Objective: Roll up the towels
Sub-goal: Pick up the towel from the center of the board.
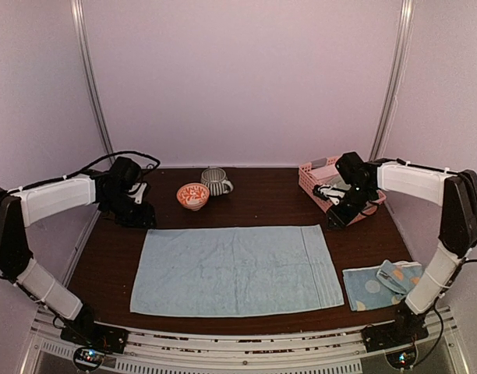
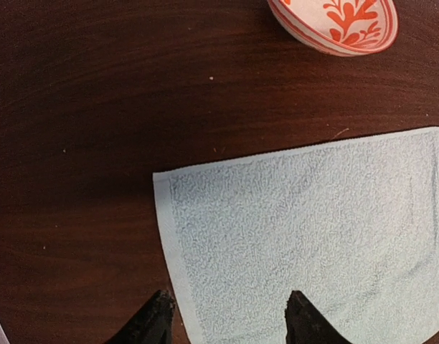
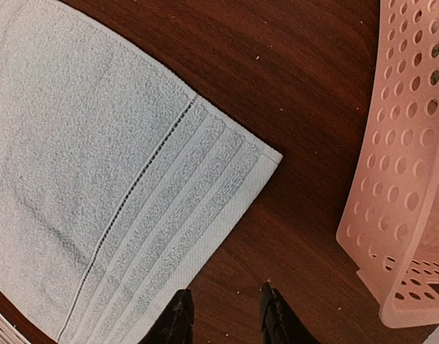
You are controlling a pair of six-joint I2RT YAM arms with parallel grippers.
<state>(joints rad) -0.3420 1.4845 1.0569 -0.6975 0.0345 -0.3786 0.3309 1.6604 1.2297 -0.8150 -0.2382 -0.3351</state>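
A light blue terry towel (image 2: 313, 236) lies flat on the dark wooden table (image 2: 97, 143), with one corner in view. Past the towel's far edge, apart from it, sits a white bowl (image 2: 341, 25) with an orange leaf pattern. The left gripper (image 2: 230, 319) is above the towel's side hem, its dark fingertips (image 2: 156, 319) spread, and only towel shows between them.

A big light blue towel (image 1: 237, 269) lies spread out flat in front of me, in the middle of the dark wooden table (image 1: 262, 202), long sides running left to right. Its terry surface is smooth, with no folds. My left wrist view shows its far left corner flat on the wood, with a plain hem. At the right end, a stitched line and several raised ribs run parallel to the short edge. A smaller towel (image 1: 371, 287), light blue with pale dots and orange marks, sits just beside its near right corner, partly flat, with its right part bunched up.
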